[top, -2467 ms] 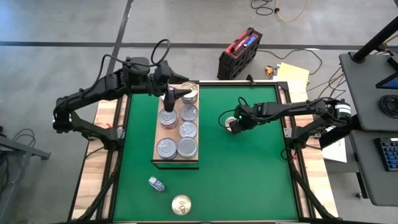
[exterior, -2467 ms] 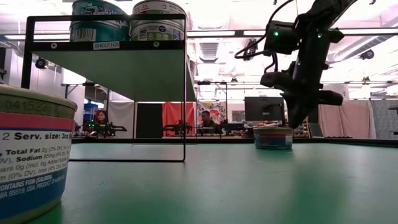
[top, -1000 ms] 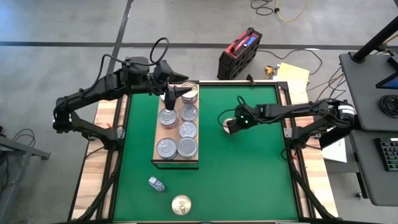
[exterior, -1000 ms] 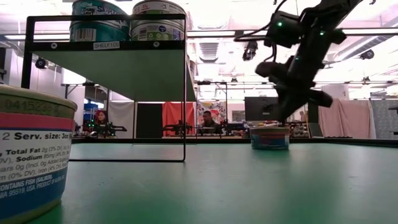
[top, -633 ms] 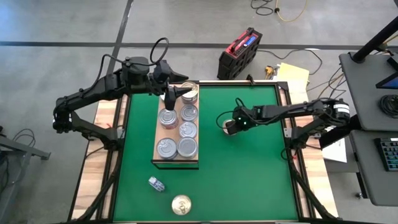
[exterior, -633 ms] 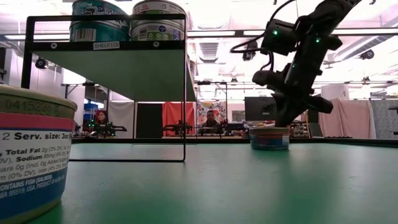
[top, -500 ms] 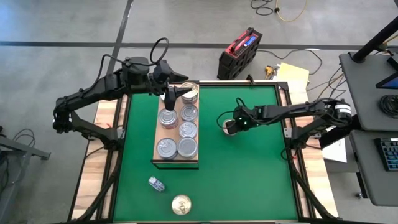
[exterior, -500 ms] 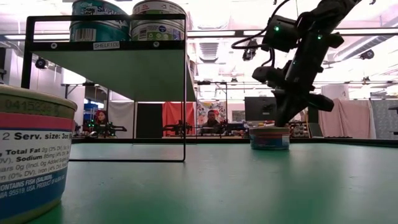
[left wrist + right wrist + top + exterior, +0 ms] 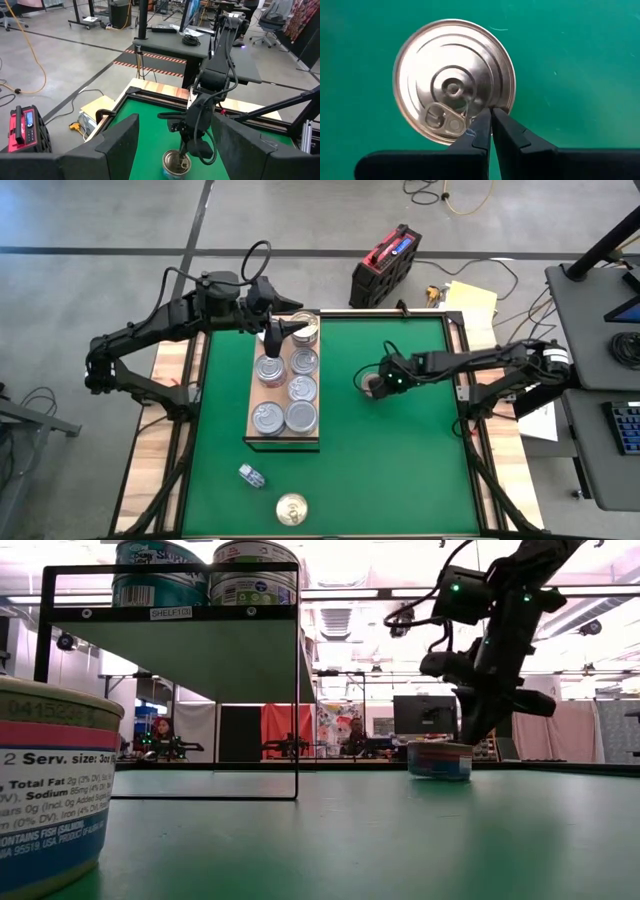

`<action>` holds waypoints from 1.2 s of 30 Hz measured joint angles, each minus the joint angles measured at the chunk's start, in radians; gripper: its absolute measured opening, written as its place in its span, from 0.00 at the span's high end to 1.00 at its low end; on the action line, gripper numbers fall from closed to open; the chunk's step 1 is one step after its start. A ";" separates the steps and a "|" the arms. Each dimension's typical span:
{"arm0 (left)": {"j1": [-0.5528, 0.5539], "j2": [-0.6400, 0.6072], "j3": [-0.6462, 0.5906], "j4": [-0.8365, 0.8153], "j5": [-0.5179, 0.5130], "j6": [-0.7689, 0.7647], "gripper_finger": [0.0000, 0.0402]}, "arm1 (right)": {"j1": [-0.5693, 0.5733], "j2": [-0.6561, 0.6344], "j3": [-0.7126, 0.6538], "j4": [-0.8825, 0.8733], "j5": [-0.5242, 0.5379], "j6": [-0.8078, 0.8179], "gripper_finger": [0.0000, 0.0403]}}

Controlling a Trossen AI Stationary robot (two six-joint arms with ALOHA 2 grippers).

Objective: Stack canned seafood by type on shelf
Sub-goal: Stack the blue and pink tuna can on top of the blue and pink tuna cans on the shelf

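1. The left gripper (image 9: 283,332) hangs over the far end of the shelf (image 9: 252,412), above the tins there. Its fingers stand wide apart and hold nothing.
2. The shelf carries about six tins in two rows. The far-corner tin (image 9: 306,328) has a gold-toned lid, and the rest look silver. The low view shows two of them at the shelf's front edge.
3. Three tins are still on the green mat (image 9: 400,470): a tipped tin (image 9: 252,475) and a gold-lidded tin (image 9: 291,509) near the front edge, and a lone tin (image 9: 454,80) out in the middle.
4. The right gripper (image 9: 378,384) is directly above that lone tin, much nearer to it than the left arm. Its fingertips (image 9: 491,116) are pressed together over the lid's rim beside the pull tab; they do not straddle the tin.
5. Being round and flat, the tin has no long axis to line up with. The shelf lies towards the left arm's side. I judge the fingers must spread wider than the lid before any grasp.
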 joint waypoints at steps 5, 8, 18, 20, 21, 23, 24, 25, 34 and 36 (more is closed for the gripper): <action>0.000 0.000 0.000 0.000 0.000 0.000 0.42 | 0.027 -0.001 -0.034 -0.011 0.012 0.026 0.97; 0.000 0.000 0.000 0.000 0.001 -0.001 0.42 | 0.043 0.009 -0.060 -0.020 0.004 0.042 0.97; 0.000 0.000 0.000 0.000 0.002 -0.002 0.42 | 0.091 -0.015 -0.100 -0.003 0.004 0.106 0.97; 0.000 0.000 0.000 0.000 0.002 -0.002 0.42 | 0.090 -0.031 -0.092 -0.015 -0.023 0.095 0.97; 0.000 0.000 0.000 0.000 0.002 -0.002 0.42 | 0.090 -0.042 -0.084 -0.021 -0.045 0.081 0.97; 0.000 0.000 0.000 0.000 0.002 -0.002 0.42 | 0.090 -0.068 -0.057 -0.037 -0.086 0.043 0.97; 0.000 0.000 0.000 0.000 0.002 -0.002 0.42 | 0.090 -0.084 -0.042 -0.054 -0.105 0.014 0.97; 0.000 0.000 0.000 0.000 0.002 -0.002 0.42 | 0.090 -0.098 -0.025 -0.072 -0.126 -0.021 0.97; 0.000 0.000 0.000 0.000 0.002 0.014 0.42 | 0.077 -0.171 0.227 -0.271 -0.150 -0.673 0.97; 0.000 0.000 0.000 0.000 0.002 0.018 0.42 | 0.072 -0.150 0.304 -0.345 -0.150 -0.883 0.97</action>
